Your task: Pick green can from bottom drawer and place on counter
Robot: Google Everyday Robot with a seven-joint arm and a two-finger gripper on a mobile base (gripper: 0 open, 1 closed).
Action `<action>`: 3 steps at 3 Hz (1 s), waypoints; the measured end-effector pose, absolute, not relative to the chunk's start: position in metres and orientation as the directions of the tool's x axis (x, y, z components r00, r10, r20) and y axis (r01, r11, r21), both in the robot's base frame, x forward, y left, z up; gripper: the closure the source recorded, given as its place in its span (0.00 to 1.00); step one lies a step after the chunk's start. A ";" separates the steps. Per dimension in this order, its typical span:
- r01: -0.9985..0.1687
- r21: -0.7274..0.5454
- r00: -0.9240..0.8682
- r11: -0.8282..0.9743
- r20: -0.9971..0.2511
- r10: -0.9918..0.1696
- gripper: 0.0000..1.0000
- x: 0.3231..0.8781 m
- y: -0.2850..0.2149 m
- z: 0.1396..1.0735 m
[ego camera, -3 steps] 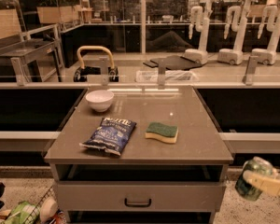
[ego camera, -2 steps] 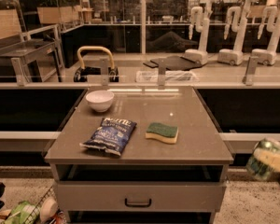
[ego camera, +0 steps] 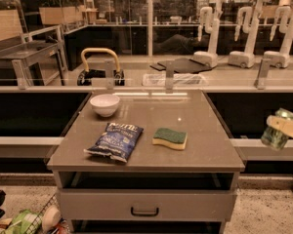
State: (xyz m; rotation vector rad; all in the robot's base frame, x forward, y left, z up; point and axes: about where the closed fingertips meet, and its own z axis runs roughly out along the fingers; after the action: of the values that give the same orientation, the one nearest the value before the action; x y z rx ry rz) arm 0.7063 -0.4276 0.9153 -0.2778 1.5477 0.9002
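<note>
The green can (ego camera: 272,136) hangs in the air at the far right, tilted, at about the height of the counter (ego camera: 195,118) and to the right of its edge. My gripper (ego camera: 279,127) comes in from the right edge and is shut on the can; a pale finger (ego camera: 286,126) lies across the can's upper part. The can's lower green body shows below the finger. The can is apart from the counter top.
On the counter lie a white bowl (ego camera: 105,104), a blue chip bag (ego camera: 115,141) and a green-and-yellow sponge (ego camera: 170,138). A drawer (ego camera: 145,204) below is shut. A pale ledge with metal posts (ego camera: 136,88) runs behind. A wire basket (ego camera: 31,221) stands at the bottom left.
The gripper with the green can has risen from low at the right edge to about counter height. Nothing on the counter has moved.
</note>
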 end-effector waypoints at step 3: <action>-0.530 0.215 0.006 0.821 -0.967 0.256 1.00 0.833 -0.375 0.986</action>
State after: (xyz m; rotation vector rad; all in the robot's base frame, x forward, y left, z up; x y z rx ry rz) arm 0.8329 -0.3747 0.9864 -0.2350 1.4406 0.6239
